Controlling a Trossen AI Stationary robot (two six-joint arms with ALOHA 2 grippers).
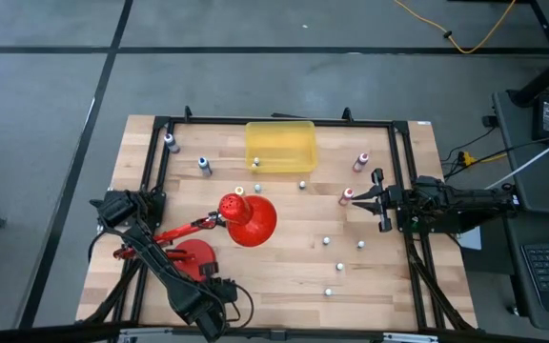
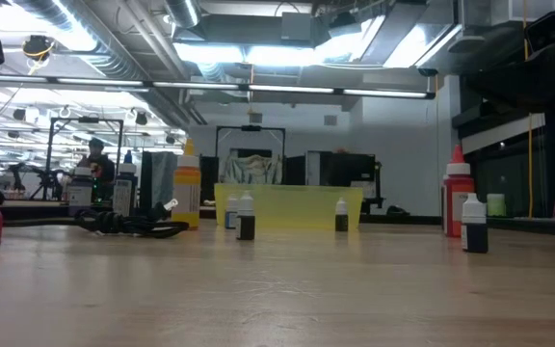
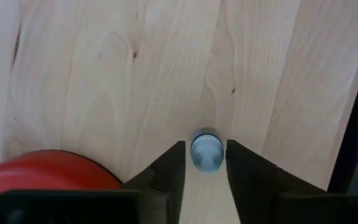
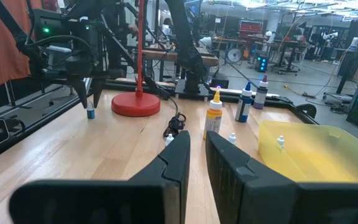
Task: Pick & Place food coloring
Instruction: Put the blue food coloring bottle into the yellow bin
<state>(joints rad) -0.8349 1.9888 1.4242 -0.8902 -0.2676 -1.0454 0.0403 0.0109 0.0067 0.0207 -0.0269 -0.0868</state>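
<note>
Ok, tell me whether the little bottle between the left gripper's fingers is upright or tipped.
Upright: the left wrist view looks straight down on the bottle's round pale cap, between the left gripper's fingers.

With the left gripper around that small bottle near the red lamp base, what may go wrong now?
1. The left gripper brackets only the pale ribbed cap of the tiny food coloring bottle; such a small round thing may slip or tip as the fingers close.
2. The round red desk lamp base sits close beside that gripper, so lifting or swinging toward it might bump it.
3. The translucent yellow rectangular bin lies beyond the red lamp shade, which the arm may hit on the way.
</note>
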